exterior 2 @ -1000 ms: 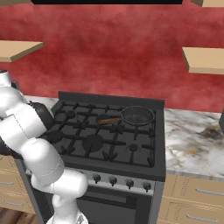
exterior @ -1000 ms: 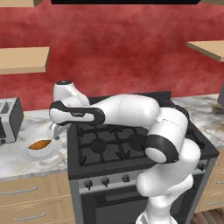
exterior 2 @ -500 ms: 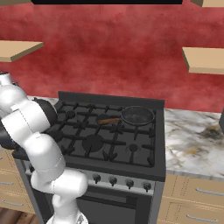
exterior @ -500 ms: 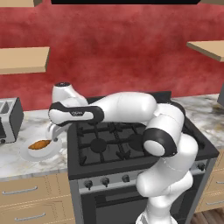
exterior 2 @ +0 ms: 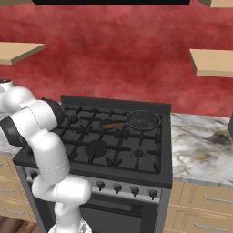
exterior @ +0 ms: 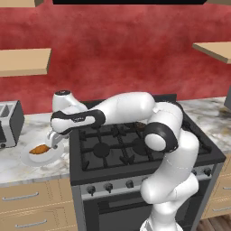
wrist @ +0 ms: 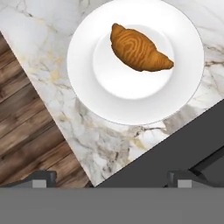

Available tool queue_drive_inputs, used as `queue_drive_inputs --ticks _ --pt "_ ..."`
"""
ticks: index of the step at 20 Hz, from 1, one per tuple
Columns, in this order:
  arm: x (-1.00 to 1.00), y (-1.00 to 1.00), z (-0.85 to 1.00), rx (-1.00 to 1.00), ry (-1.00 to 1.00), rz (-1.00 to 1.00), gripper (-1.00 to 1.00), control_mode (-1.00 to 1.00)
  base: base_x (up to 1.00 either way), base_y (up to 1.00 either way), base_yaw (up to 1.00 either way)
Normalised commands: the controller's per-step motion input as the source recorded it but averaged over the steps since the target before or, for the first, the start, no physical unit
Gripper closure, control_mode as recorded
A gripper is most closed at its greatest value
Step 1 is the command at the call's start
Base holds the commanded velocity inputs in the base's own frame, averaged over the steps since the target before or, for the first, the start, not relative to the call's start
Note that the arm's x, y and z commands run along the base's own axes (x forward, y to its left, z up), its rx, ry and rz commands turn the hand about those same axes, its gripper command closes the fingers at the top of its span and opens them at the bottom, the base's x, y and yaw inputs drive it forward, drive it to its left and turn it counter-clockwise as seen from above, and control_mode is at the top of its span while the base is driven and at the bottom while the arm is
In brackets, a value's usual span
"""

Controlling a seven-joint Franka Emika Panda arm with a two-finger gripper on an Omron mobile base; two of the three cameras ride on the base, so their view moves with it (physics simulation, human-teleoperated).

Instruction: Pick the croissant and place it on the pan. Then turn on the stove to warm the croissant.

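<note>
Marble counter (wrist: 52, 83), white with grey-gold veining: white plate (wrist: 87, 83) near its front edge (croissant (wrist: 139, 49) resting on it); silver toaster (exterior: 9, 131) at far left; black stove (exterior 2: 113, 145) alongside.

Rendered home kitchen, black gas stove (exterior 2: 109, 141), marble counter (exterior 2: 200, 154), wooden drawers (exterior: 27, 207), toaster (exterior: 8, 130)

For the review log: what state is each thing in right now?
Orange-brown croissant: lying on the plate, untouched.
Round white plate: on the marble counter beside the stove.
Small dark frying pan: empty, on a rear burner.
Black gas stove: no flame visible.
Gripper: open, above the plate.
</note>
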Motion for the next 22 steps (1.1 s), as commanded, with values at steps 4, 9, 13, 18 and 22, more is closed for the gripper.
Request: queue_drive_inputs --ticks 4,9,13,18,22 --pt "0.20 0.16 -0.10 0.00 0.00 0.00 -1.00 -1.00 0.00 0.00 0.00" --pt "0.22 0.16 -0.02 0.00 0.00 0.00 -1.00 -1.00 0.00 0.00 0.00" --pt "0.24 0.17 -0.03 0.00 0.00 0.00 -1.00 -1.00 0.00 0.00 0.00" --pt "0.19 0.18 -0.11 0.00 0.00 0.00 -1.00 -1.00 0.00 0.00 0.00" --pt "0.17 0.19 -0.16 0.00 0.00 0.00 -1.00 -1.00 0.00 0.00 0.00"
